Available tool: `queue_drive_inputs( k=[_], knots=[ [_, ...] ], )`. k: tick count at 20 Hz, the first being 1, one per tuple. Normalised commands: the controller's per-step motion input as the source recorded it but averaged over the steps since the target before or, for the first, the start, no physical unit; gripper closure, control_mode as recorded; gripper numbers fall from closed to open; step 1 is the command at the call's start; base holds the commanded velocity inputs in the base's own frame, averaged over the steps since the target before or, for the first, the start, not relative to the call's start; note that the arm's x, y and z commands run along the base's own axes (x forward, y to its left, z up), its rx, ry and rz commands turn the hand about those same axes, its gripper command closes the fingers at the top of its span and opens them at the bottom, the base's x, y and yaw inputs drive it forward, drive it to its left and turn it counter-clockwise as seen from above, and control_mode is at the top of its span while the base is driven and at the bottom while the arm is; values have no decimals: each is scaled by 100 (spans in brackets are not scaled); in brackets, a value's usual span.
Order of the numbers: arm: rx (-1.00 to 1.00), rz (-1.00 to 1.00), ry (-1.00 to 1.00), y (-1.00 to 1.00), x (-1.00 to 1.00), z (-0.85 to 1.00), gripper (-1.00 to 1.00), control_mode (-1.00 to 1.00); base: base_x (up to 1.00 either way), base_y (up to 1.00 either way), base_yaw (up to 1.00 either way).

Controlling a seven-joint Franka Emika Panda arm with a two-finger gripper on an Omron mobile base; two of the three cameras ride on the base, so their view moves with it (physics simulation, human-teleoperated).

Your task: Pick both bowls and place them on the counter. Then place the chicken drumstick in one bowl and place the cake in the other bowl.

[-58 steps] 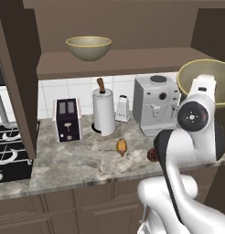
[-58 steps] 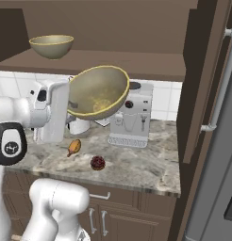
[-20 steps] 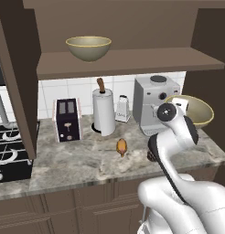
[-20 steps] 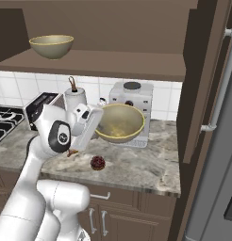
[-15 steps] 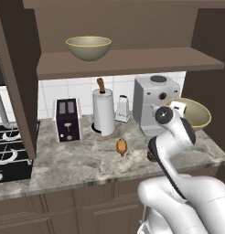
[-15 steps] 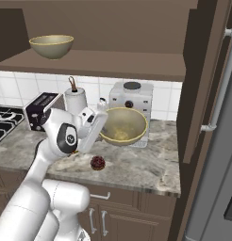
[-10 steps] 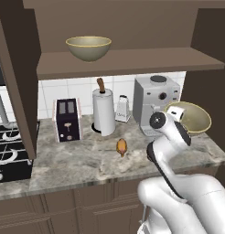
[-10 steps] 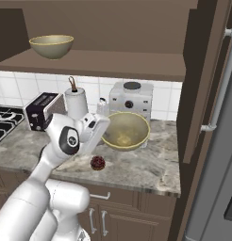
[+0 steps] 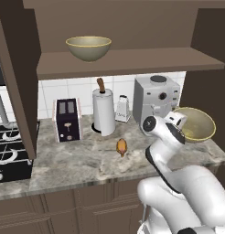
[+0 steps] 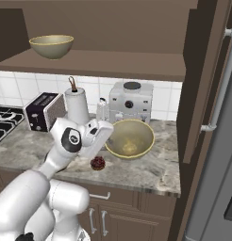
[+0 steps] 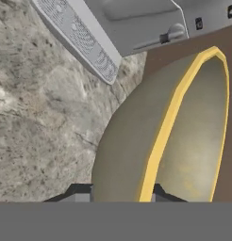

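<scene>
Sitting untouched on the far-left shelf is one bowl (image 9: pixel 88 47); the drumstick (image 9: pixel 121 146) is lying mid-tabletop (image 9: pixel 77 157), the cake (image 10: pixel 97 163) nearer. Rightward, the pincer (image 11: pixel 122 195) is clamping the second bowl (image 10: pixel 129 138) by its rim — rigid, probably light, slick-looking; thin edge suits it.
</scene>
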Motion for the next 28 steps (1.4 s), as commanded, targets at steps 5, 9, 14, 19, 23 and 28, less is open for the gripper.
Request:
queue_drive_inputs(
  k=[5,9,14,19,23,28],
  knots=[
    [0,-5,5,-29,16,-5,100,-100,0,0,0],
    [0,0,5,-36,10,-15,100,-100,0,0,0],
    [0,0,5,-35,13,-21,100,-100,0,0,0],
    [0,0,2,-19,6,-29,100,-100,0,0,0],
    [0,0,0,-13,0,-24,100,-100,0,0,0],
    [0,0,0,-13,0,-13,100,-100,0,0,0]
  ],
)
